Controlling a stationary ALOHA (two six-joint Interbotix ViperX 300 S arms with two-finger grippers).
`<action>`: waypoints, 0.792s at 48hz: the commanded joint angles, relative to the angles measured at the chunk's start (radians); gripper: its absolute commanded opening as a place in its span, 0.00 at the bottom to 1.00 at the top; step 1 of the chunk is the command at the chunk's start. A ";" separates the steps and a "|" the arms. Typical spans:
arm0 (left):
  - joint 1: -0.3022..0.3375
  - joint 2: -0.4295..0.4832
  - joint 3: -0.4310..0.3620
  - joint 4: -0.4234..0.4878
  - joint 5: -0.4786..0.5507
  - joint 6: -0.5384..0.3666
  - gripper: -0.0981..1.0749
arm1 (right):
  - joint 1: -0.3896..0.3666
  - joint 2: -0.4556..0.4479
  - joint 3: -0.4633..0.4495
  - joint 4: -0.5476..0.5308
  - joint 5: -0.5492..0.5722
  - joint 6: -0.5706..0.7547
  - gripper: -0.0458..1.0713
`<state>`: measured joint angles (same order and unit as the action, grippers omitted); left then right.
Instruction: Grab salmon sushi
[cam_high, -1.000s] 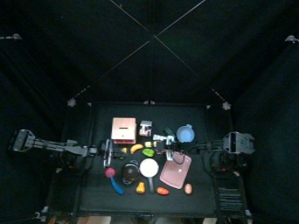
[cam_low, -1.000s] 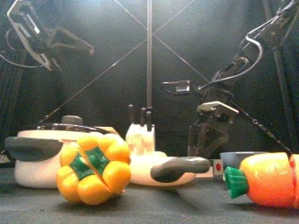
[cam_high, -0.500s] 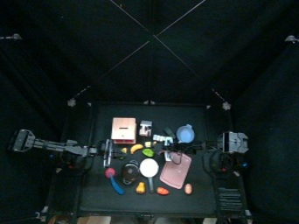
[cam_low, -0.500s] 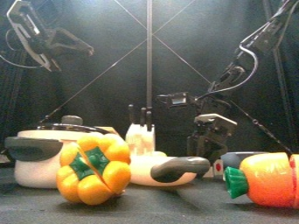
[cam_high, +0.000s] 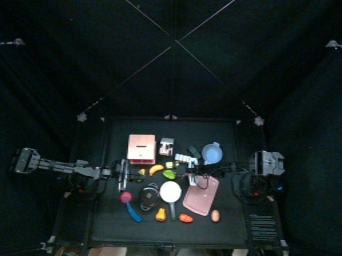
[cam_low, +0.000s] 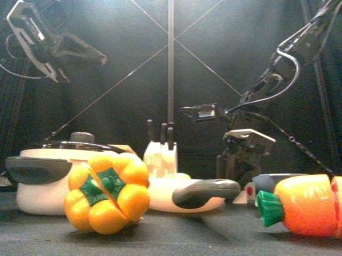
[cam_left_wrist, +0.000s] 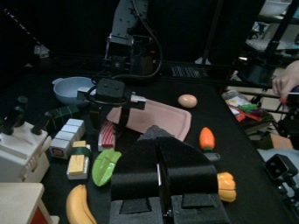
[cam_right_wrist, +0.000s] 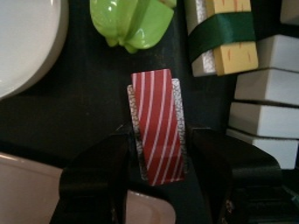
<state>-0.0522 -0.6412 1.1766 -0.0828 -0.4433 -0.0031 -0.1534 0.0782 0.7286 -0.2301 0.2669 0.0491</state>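
The salmon sushi (cam_right_wrist: 156, 122), a red-and-white striped slab on a white base, lies flat on the black table. The jaws of my right gripper (cam_right_wrist: 162, 164) stand open on either side of its near end, very close to its sides. In the left wrist view the same gripper (cam_left_wrist: 114, 94) hangs low over the sushi (cam_left_wrist: 108, 135), beside the pink board. From the front, the right gripper (cam_low: 247, 152) hangs down behind the toys. My left gripper (cam_left_wrist: 163, 171) is shut and empty, resting at the table's left side (cam_high: 123, 177).
Toy foods crowd the sushi: a green pepper (cam_right_wrist: 135, 22), a white frying pan, a yellow sushi with a green band (cam_right_wrist: 228, 35), white blocks (cam_right_wrist: 271, 96) and the pink board (cam_high: 201, 198). A blue bowl (cam_high: 213, 152) stands behind. A person's hand (cam_left_wrist: 286, 80) shows past the table.
My right gripper has come down lower over the table, and its jaws have drawn in closer around the salmon sushi. The left arm has not moved.
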 joint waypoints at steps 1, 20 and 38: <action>0.005 0.002 -0.012 -0.006 -0.011 0.000 0.05 | 0.012 -0.069 -0.012 0.003 0.000 0.003 0.69; 0.015 0.002 -0.011 -0.020 -0.011 0.002 0.05 | 0.012 -0.100 0.000 0.015 -0.002 0.003 0.69; 0.015 0.003 -0.005 -0.020 -0.011 0.003 0.05 | 0.012 -0.100 -0.009 0.015 -0.002 0.003 0.69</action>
<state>-0.0383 -0.6397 1.1827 -0.1028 -0.4433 -0.0015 -0.1396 0.0153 0.7378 -0.2163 0.2684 0.0506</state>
